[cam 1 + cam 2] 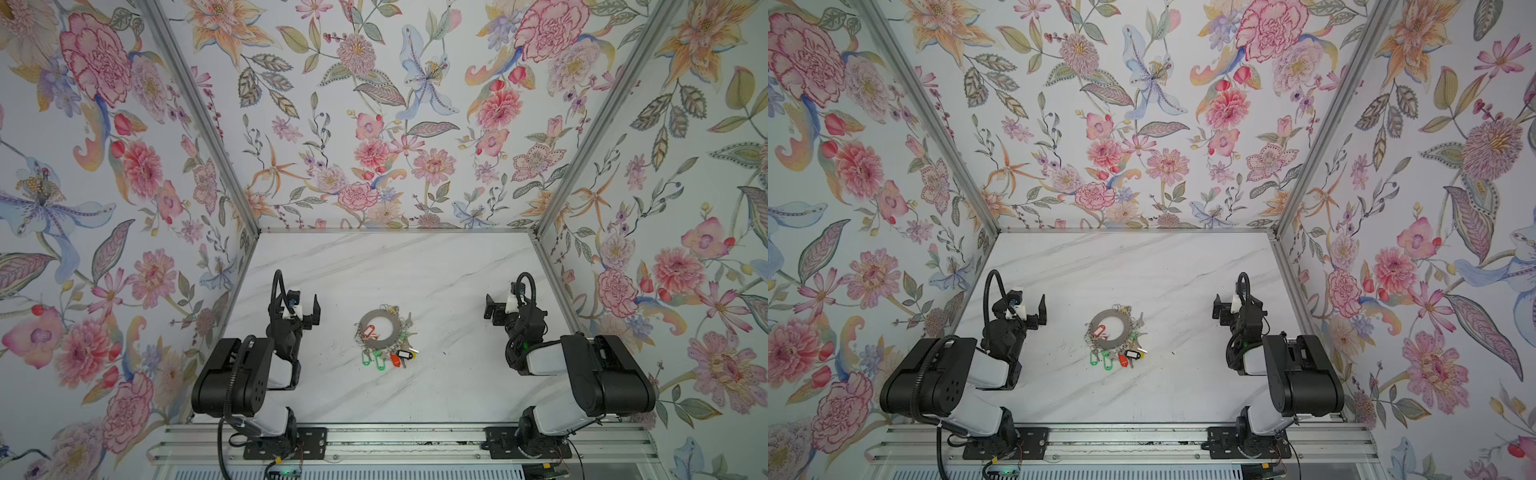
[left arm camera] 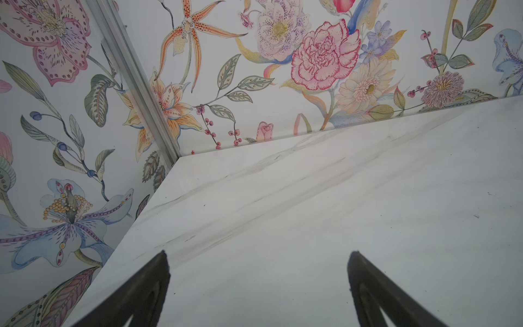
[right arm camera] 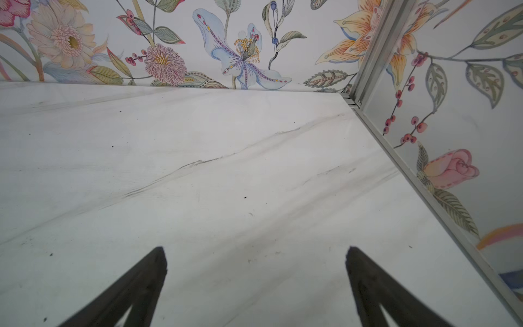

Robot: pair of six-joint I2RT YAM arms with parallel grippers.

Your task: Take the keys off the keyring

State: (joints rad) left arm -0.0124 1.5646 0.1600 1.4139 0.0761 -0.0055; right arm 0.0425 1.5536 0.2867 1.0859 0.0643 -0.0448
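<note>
Keyring [image 1: 400, 328] lies between left hand [image 1: 305, 309] and right hand [image 1: 500, 309], well apart.

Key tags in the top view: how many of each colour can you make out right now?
Green tags: 2
Red tag: 1
Orange tag: 1
Black tag: 1
Total: 5 clear; a yellowish bit and another green bit in the bunch are too small to count.

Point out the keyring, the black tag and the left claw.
keyring [image 1: 403, 328]: in a top view, grey rim.
black tag [image 1: 404, 354]: in a top view, its middle.
left claw [image 2: 259, 252]: left wrist view, midway between fingertips.
</note>
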